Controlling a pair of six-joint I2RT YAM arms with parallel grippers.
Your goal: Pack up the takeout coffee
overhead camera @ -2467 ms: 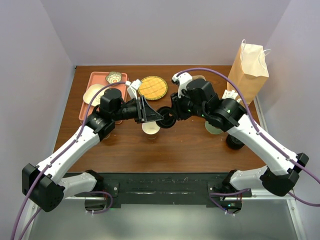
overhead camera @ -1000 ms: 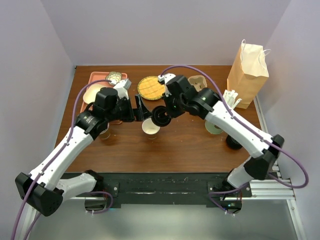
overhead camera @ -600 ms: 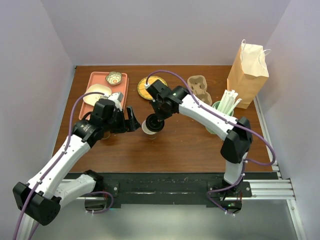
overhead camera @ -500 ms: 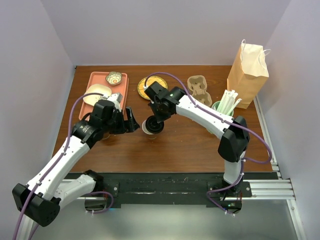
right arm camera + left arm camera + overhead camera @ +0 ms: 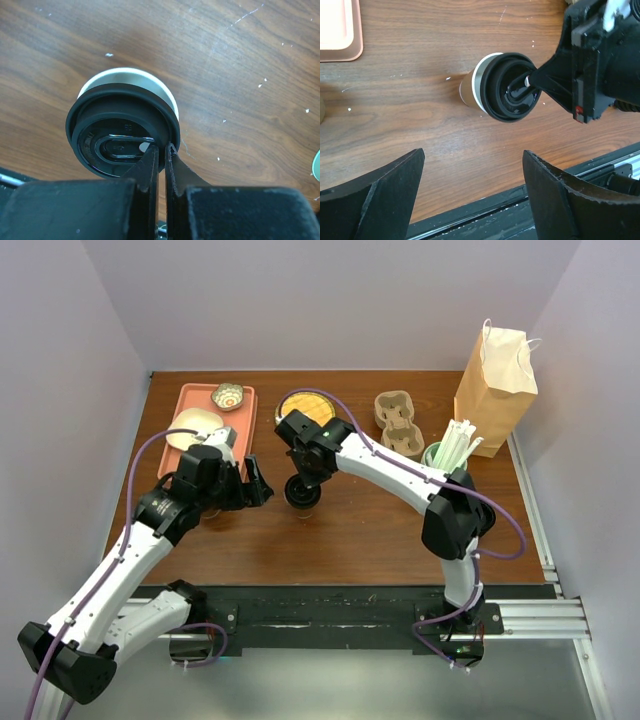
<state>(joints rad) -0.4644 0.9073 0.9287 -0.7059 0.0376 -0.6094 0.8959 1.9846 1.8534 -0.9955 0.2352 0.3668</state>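
Observation:
The takeout coffee is a small tan paper cup (image 5: 303, 502) (image 5: 469, 90) standing mid-table, with a round black lid (image 5: 302, 488) (image 5: 512, 87) (image 5: 122, 127) over its mouth. The lid sits off-centre, so the cup's white rim (image 5: 127, 74) shows on one side. My right gripper (image 5: 306, 478) (image 5: 161, 148) (image 5: 532, 82) reaches over from above, shut on the lid's edge, one finger inside the rim and one outside. A short way left of the cup, my left gripper (image 5: 257, 483) (image 5: 472, 155) is open and empty, clear of it.
A tan paper bag (image 5: 495, 375) stands at the back right, with a pale-green cup of straws (image 5: 445, 452) and a cardboard cup carrier (image 5: 397, 423) near it. Back left lie a pink tray (image 5: 205, 425), a small bowl (image 5: 228, 395) and a yellow plate (image 5: 305, 403).
My right arm has swung left and brought the black lid down over the cup. My left gripper has drawn back to the left, away from the cup, and its jaws have opened wide.

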